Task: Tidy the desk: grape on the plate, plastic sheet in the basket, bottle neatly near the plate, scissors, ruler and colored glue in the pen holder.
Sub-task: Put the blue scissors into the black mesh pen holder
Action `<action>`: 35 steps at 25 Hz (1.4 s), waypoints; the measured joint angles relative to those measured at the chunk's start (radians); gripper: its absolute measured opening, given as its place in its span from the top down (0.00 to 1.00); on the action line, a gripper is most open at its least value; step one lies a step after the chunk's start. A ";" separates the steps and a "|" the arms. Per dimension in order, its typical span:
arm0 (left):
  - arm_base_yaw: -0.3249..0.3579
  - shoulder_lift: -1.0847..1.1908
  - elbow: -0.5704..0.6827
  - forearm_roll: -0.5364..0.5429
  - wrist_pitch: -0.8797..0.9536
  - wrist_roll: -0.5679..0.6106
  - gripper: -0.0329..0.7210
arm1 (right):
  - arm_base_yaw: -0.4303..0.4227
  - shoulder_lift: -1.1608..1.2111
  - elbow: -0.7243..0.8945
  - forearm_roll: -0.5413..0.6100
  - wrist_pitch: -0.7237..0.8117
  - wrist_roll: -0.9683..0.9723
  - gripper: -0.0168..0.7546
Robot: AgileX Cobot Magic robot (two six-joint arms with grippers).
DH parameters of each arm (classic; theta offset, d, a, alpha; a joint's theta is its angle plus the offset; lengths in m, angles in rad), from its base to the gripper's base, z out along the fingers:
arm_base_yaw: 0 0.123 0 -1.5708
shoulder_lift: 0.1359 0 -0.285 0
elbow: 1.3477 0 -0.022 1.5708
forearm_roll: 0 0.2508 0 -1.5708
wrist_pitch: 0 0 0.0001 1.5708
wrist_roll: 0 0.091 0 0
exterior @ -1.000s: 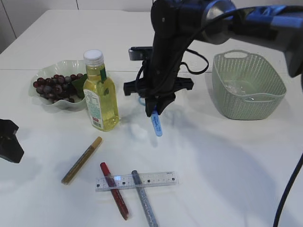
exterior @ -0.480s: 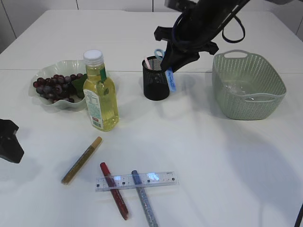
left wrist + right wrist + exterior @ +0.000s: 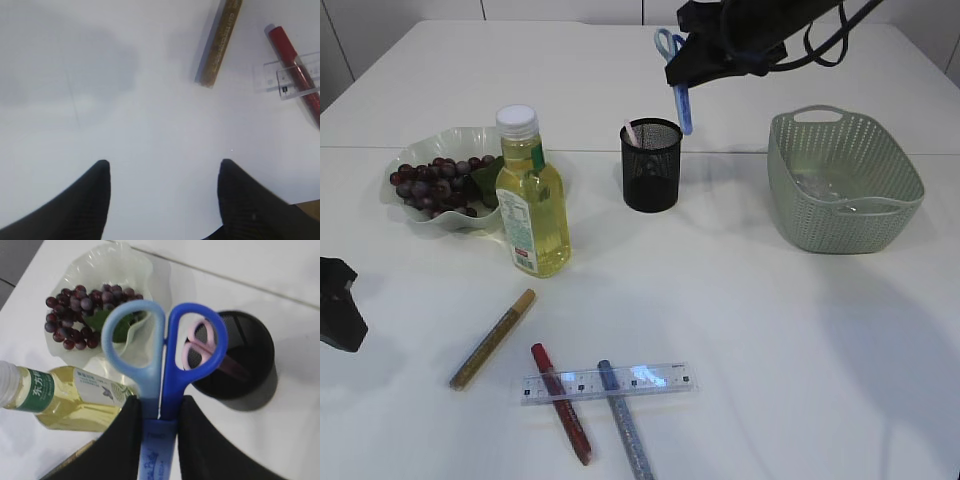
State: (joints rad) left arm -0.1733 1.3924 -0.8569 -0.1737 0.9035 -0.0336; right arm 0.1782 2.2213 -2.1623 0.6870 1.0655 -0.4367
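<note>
My right gripper (image 3: 688,78) is shut on blue scissors (image 3: 680,95) in a sleeve, which hang blade-down just above and to the right of the black mesh pen holder (image 3: 651,166). In the right wrist view the fingers (image 3: 131,412) clamp the scissors (image 3: 160,340) below the handles, with the pen holder (image 3: 245,365) and a pink pair (image 3: 200,347) inside it underneath. Grapes (image 3: 430,185) lie on the plate (image 3: 420,143) and the bottle (image 3: 532,195) stands beside it. A clear ruler (image 3: 608,382) lies across red glue (image 3: 560,403) and silver glue (image 3: 625,420), with gold glue (image 3: 492,340) to the left. My left gripper (image 3: 163,167) hovers open over bare table.
The green basket (image 3: 845,180) stands at the right with something clear and shiny (image 3: 817,186) inside. My left gripper (image 3: 338,305) sits at the table's left edge. In the left wrist view the gold glue (image 3: 220,42), red glue (image 3: 295,65) and ruler end (image 3: 300,75) lie ahead to the right.
My right arm has lifted the blue scissors from the middle of the table up and back to just above the pen holder. The left gripper has stayed put.
</note>
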 joint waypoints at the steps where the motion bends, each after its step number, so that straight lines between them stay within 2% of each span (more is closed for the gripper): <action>1: 0.000 0.000 0.000 0.000 0.000 0.000 0.31 | 0.000 0.002 0.000 0.027 -0.020 -0.039 0.76; 8: 0.000 0.000 0.000 0.000 0.004 0.000 0.31 | 0.000 0.068 0.000 0.236 -0.153 -0.346 0.76; 14: 0.000 0.000 0.000 0.000 0.025 0.000 0.31 | 0.000 0.118 0.000 0.289 -0.259 -0.527 0.76; 20: 0.000 0.000 0.000 0.000 0.027 0.000 0.31 | 0.000 0.168 0.000 0.398 -0.319 -0.703 0.76; 27: 0.000 0.000 0.000 0.000 0.027 0.000 0.31 | 0.000 0.206 0.000 0.473 -0.381 -0.799 0.76; 35: 0.000 0.000 0.000 0.000 0.027 0.000 0.31 | 0.000 0.238 0.000 0.485 -0.380 -0.825 0.60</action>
State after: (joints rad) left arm -0.1733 1.3924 -0.8569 -0.1737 0.9307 -0.0336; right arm 0.1785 2.4591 -2.1623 1.1720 0.6856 -1.2620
